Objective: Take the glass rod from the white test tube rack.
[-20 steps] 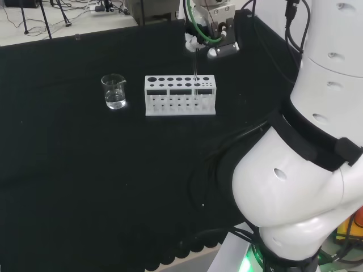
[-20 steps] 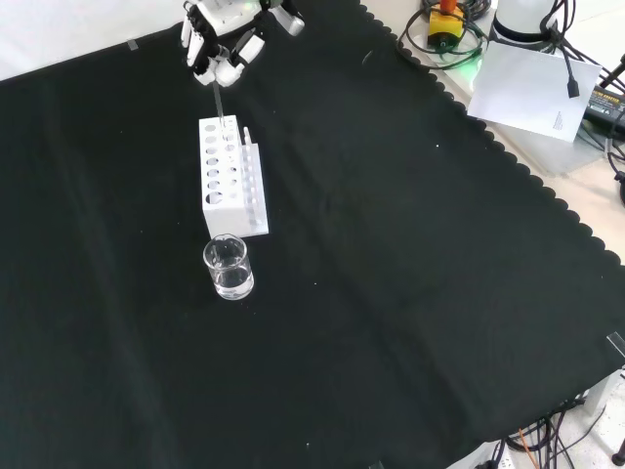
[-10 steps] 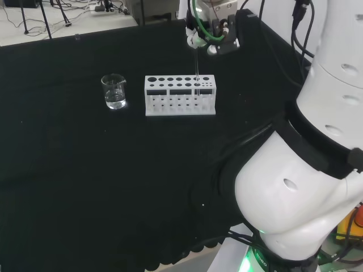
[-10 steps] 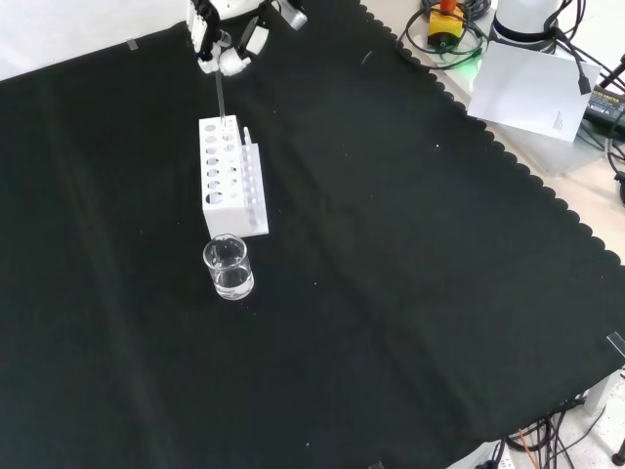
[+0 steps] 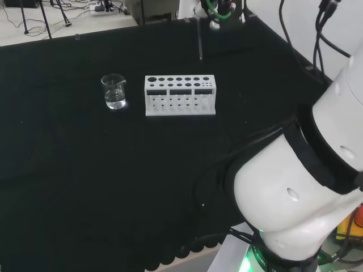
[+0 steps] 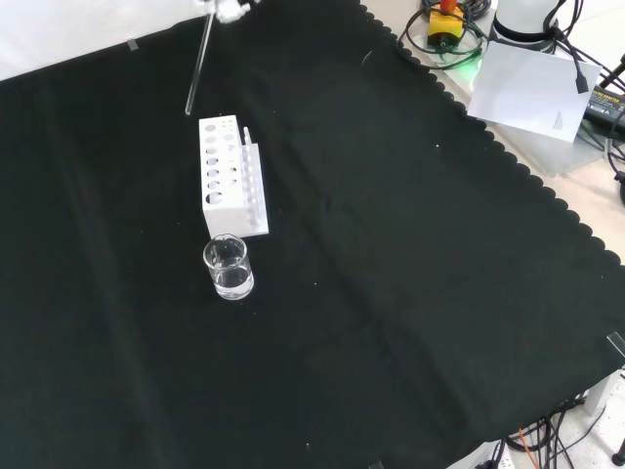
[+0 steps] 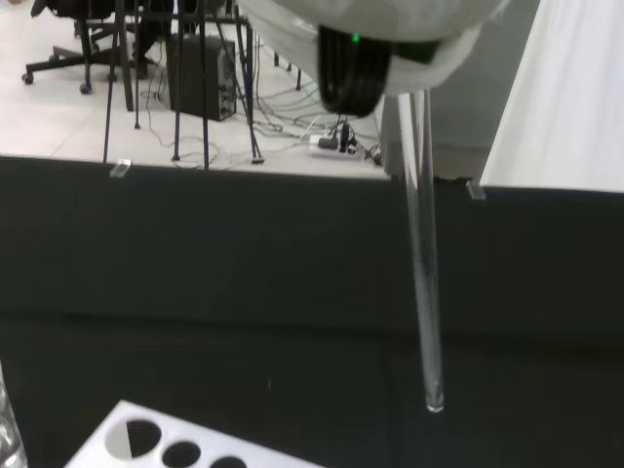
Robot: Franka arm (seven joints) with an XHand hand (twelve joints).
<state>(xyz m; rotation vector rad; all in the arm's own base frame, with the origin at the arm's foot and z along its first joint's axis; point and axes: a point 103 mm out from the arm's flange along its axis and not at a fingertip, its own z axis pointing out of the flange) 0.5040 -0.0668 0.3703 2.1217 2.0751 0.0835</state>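
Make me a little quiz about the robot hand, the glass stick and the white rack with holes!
1. True or false: the glass rod is still standing in the white test tube rack.
2. What stands next to the rack on the black cloth?
A) a beaker
B) a cork ring
C) a funnel
3. Fill in: the rod hangs from the ____.

Key: 1 false, its tip is clear above the rack; 2 A; 3 hand.
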